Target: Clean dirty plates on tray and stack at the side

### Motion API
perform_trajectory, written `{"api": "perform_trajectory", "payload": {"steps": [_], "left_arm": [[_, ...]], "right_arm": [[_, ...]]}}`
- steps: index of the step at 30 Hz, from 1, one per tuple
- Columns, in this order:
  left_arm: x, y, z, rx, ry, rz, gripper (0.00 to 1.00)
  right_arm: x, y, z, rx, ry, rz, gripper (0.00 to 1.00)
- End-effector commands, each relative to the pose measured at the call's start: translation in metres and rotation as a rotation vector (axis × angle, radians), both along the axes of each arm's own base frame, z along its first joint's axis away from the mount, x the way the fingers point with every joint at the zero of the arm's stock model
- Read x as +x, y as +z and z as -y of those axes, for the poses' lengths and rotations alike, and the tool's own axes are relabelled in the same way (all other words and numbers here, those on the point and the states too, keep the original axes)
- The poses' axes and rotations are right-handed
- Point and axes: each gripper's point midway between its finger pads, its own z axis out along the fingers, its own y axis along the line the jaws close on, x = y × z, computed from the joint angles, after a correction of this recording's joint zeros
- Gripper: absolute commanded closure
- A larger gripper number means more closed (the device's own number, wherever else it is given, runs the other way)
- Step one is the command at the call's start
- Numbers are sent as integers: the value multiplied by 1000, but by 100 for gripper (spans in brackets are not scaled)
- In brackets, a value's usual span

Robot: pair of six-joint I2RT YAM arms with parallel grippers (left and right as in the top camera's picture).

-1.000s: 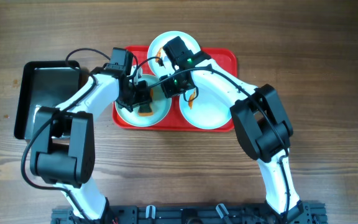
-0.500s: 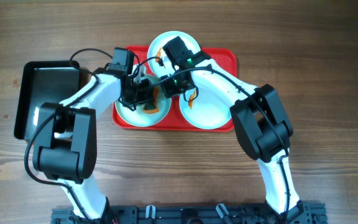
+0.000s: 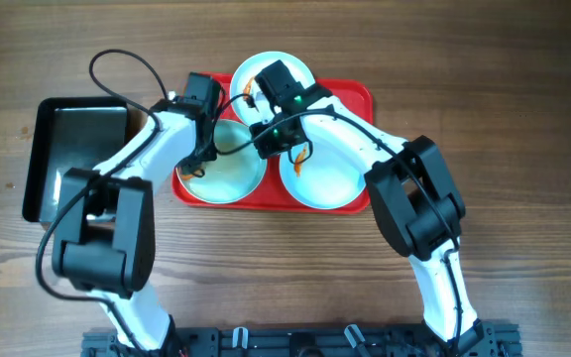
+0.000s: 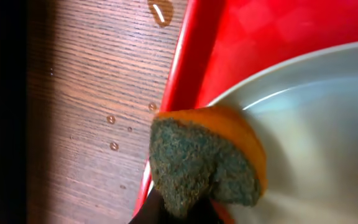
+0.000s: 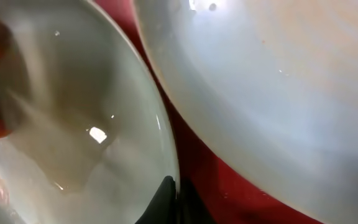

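The red tray point(image 3: 360, 94) holds three white-bluish plates. The left plate point(image 3: 231, 174) looks clean. The right plate point(image 3: 330, 178) and the top plate point(image 3: 284, 61) each carry an orange smear. My left gripper point(image 3: 188, 167) is shut on an orange and green sponge point(image 4: 204, 165) pressed at the left plate's left rim point(image 4: 303, 118), over the tray edge point(image 4: 191, 56). My right gripper point(image 3: 266, 139) is shut on the left plate's right rim point(image 5: 174, 199), with the right plate point(image 5: 278, 81) close beside it.
A glossy black tray point(image 3: 67, 149) lies left of the red tray. A black cable point(image 3: 117, 64) loops over the table behind the left arm. Water drops point(image 4: 110, 118) lie on the wood by the red tray's left edge.
My left gripper has moved the sponge from the middle of the left plate to its left rim. The red tray has shifted slightly left. The right gripper has kept its hold.
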Motion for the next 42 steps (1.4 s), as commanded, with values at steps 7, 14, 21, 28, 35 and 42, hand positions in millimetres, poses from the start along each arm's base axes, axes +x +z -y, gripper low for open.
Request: {"api": "perform_trajectory", "payload": {"steps": [7, 14, 21, 28, 35, 42], "left_arm": [[-20, 4, 77, -491, -49, -49, 96], [-37, -36, 38, -291, -11, -28, 96], [-31, -11, -51, 240, 75, 89, 96], [7, 63, -5, -105, 139, 347, 96], [-21, 163, 9, -380, 118, 535, 96], [-47, 126, 6, -344, 160, 350, 96]], "right_arm": [[1, -16, 11, -46, -14, -17, 96], [0, -16, 12, -47, -14, -18, 96], [0, -16, 12, -47, -14, -18, 96], [8, 10, 7, -19, -17, 22, 96], [40, 126, 24, -32, -94, 315, 96], [55, 221, 79, -233, -163, 645, 96]]}}
